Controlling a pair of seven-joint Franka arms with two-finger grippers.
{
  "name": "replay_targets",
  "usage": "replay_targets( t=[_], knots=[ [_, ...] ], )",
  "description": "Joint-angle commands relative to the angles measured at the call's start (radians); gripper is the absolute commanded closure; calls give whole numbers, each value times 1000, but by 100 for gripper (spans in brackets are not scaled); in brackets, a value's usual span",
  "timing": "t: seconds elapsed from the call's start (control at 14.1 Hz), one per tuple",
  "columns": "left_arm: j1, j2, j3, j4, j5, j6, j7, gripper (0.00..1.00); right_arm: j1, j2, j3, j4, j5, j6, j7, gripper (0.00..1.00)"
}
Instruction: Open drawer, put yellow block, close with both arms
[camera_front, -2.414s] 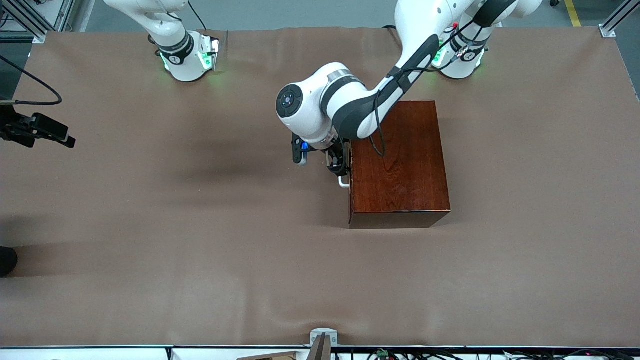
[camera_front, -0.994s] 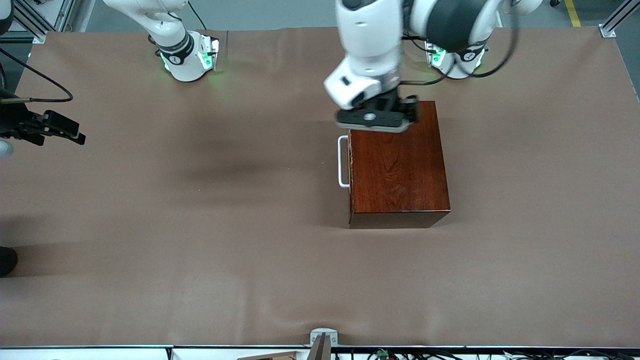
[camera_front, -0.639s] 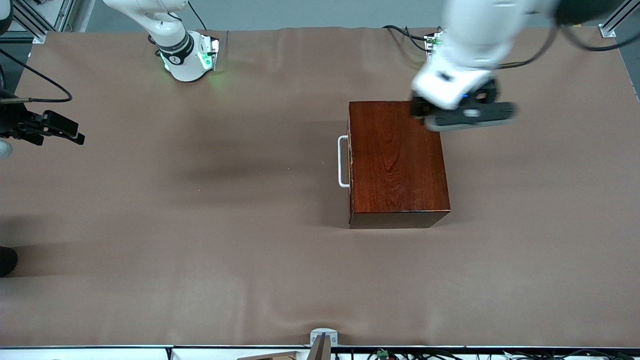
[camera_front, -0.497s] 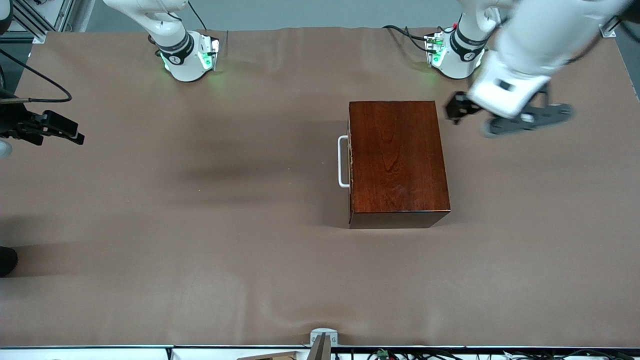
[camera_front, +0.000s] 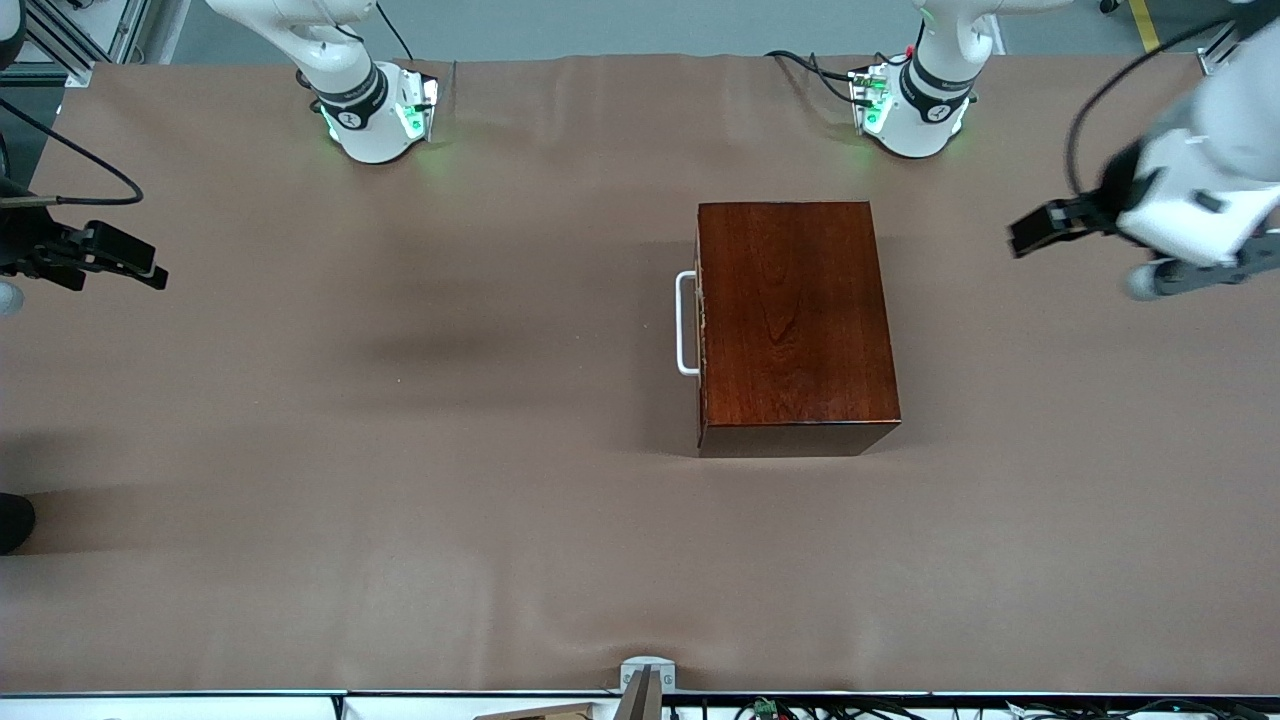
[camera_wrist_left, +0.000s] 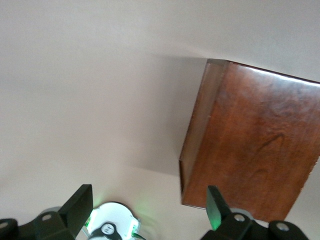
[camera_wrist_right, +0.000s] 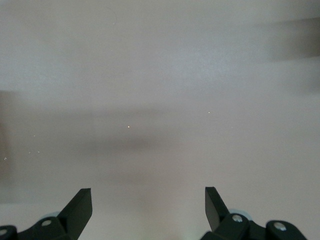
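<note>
The drawer is shut inside the reddish-brown wooden box (camera_front: 795, 320), and only its white bar handle (camera_front: 686, 323) sticks out toward the right arm's end. My left gripper (camera_front: 1030, 235) hangs over the table at the left arm's end, well away from the box. Its jaws stand open and empty in the left wrist view (camera_wrist_left: 149, 202), which also takes in the box (camera_wrist_left: 250, 145). At the right arm's end of the table my right gripper (camera_front: 135, 270) waits, open over bare cloth (camera_wrist_right: 147, 197). The yellow block is out of view.
Brown cloth (camera_front: 400, 450) covers the whole table. The arms' green-lit bases (camera_front: 375, 115) (camera_front: 915, 110) stand along the edge farthest from the front camera. A small grey bracket (camera_front: 647, 678) sits at the nearest edge. The left arm's base (camera_wrist_left: 112, 225) appears between the left fingers.
My left gripper has left the drawer handle, swung up over the box and out to the left arm's end of the table. The drawer stays shut. The right arm has barely moved.
</note>
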Motion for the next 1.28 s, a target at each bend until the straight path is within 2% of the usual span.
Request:
replay_targets(
  t=[0.0,0.14,0.28,1.21],
  knots=[
    [-39,-106,96,-158,-27,104,138,0,2,-3,2,9,-14,-10,6,0],
    [-42,-146,120,-232,-27,179,215,0,2,-3,2,9,-14,-7,6,0],
    [-47,-144,133,-236,-27,196,280,0,0,-3,2,9,-16,-7,6,0],
    [-38,-137,132,-223,-15,206,282,0,2,-3,2,9,-30,-12,6,0]
  ],
)
